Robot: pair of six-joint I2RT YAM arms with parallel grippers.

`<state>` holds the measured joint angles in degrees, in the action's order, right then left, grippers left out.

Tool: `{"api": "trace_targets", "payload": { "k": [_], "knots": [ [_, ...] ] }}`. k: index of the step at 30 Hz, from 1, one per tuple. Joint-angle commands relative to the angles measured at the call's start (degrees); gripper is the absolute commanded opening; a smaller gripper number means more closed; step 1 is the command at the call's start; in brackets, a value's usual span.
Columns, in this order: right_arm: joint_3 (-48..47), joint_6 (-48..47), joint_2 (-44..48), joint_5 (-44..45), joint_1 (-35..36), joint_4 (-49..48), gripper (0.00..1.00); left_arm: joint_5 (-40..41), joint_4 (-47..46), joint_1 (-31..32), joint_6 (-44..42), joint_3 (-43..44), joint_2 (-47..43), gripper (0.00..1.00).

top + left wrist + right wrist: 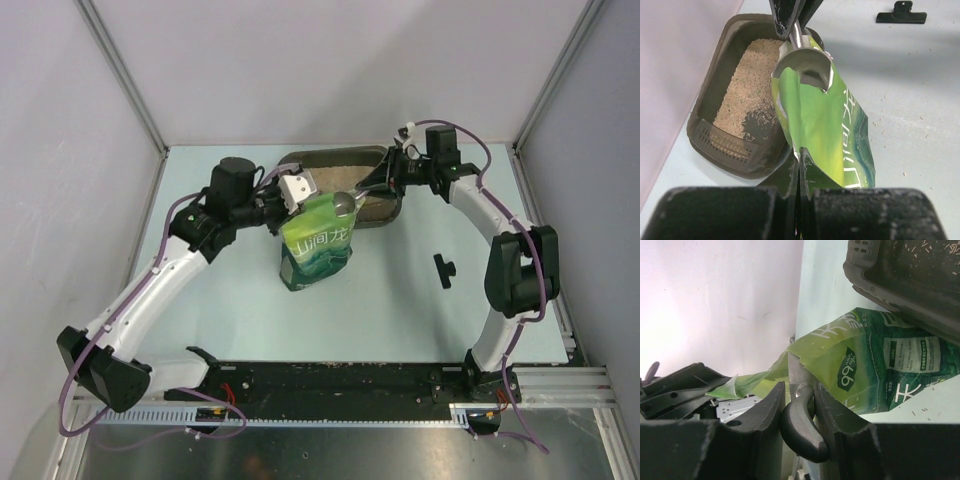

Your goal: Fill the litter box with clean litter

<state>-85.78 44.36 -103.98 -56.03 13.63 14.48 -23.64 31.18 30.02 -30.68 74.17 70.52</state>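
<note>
The litter box is a dark brown tray at the back of the table; clean litter covers part of its floor. A green bag stands upright just in front of it. My left gripper is shut on the bag's torn top edge and holds the mouth open. My right gripper is shut on the handle of a silver scoop. The scoop's bowl sits inside the bag's mouth. In the right wrist view the bag lies beyond the fingers, under the tray.
A black clip lies on the table right of the bag, also in the left wrist view as the clip. Grains are scattered on the pale table. Metal frame posts and grey walls close in the back and both sides.
</note>
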Motion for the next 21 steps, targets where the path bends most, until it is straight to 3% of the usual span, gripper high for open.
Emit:
{"api": "trace_targets", "payload": {
  "k": [1, 6, 14, 21],
  "knots": [
    [-0.8, 3.7, 2.3, -6.3, -4.2, -3.2, 0.00, 3.2, -1.9, 0.6, -9.7, 3.8, -2.5, 0.00],
    [-1.6, 0.6, 1.8, -7.8, -5.3, 1.9, 0.00, 5.4, -1.8, 2.1, -14.0, 3.5, -3.2, 0.00],
    [-4.8, 0.9, 1.6, -7.2, -8.2, 0.4, 0.00, 5.6, -2.0, 2.3, -18.5, 4.0, -2.6, 0.00],
    [-10.2, -5.7, 2.2, -3.2, -8.2, 9.6, 0.00, 4.5, -2.0, 2.2, -17.5, 5.9, -0.9, 0.00]
  ]
}}
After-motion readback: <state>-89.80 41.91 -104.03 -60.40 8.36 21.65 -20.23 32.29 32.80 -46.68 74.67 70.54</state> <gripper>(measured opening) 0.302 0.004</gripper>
